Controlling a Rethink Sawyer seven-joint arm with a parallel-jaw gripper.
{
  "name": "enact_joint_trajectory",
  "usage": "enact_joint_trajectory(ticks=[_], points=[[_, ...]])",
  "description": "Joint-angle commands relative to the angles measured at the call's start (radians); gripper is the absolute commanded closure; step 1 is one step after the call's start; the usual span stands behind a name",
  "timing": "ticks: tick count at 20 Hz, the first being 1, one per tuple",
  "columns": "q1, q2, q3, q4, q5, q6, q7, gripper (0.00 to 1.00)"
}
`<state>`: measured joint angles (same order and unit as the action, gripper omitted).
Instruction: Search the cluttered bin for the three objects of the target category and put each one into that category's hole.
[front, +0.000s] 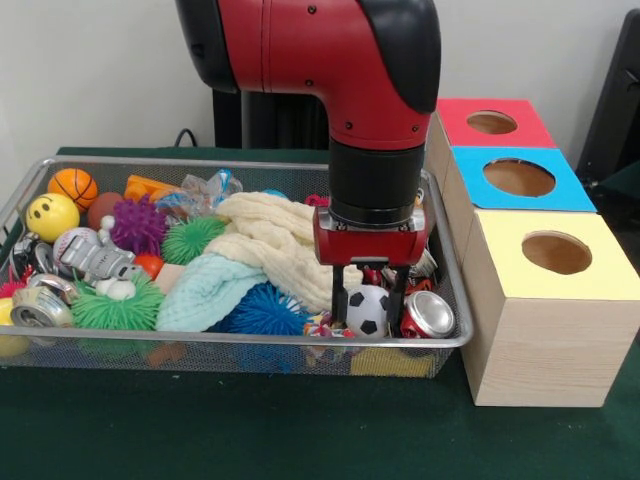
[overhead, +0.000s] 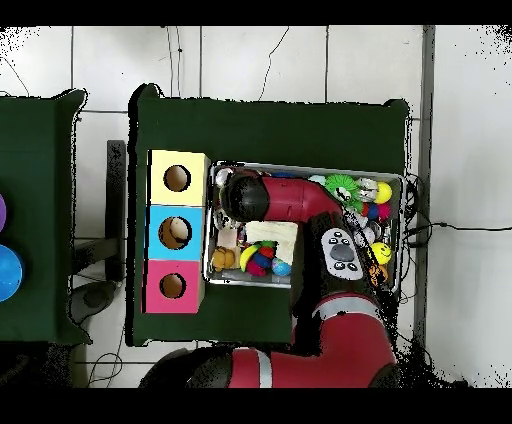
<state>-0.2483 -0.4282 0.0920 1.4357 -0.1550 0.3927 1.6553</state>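
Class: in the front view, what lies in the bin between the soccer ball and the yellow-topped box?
A crushed red can with a silver end, seen in the front view, right of the soccer ball, before the yellow-topped box.

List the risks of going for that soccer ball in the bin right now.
1. The soccer ball is round, so it may squirt out as the fingers close.
2. A crushed can lies right beside the ball; a finger could catch it or drag it along.
3. The bin's wire wall is close in front, so a knocked ball may wedge against it.
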Motion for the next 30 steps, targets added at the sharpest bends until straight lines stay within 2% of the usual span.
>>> enact_joint_trajectory(ticks=[1, 5, 9, 16, 22, 24, 27, 30], points=[[0.003, 0.059, 0.074, -0.063, 0.019, 0.029, 0.084, 0.0], [-0.015, 0.078, 0.076, -0.077, 0.008, 0.022, 0.065, 0.0], [0.0, 0.085, 0.053, -0.086, -0.003, -0.004, 0.085, 0.0], [-0.018, 0.058, 0.028, -0.109, -0.027, 0.056, 0.038, 0.0], [-0.018, 0.068, 0.03, -0.111, -0.029, 0.052, 0.037, 0.0], [-0.018, 0.047, 0.034, -0.088, -0.024, 0.068, 0.036, 0.0], [-0.012, -0.033, 0.021, -0.004, -0.018, 0.087, 0.053, 0.0], [-0.007, -0.068, 0.002, 0.025, -0.019, 0.098, 0.061, 0.0]])
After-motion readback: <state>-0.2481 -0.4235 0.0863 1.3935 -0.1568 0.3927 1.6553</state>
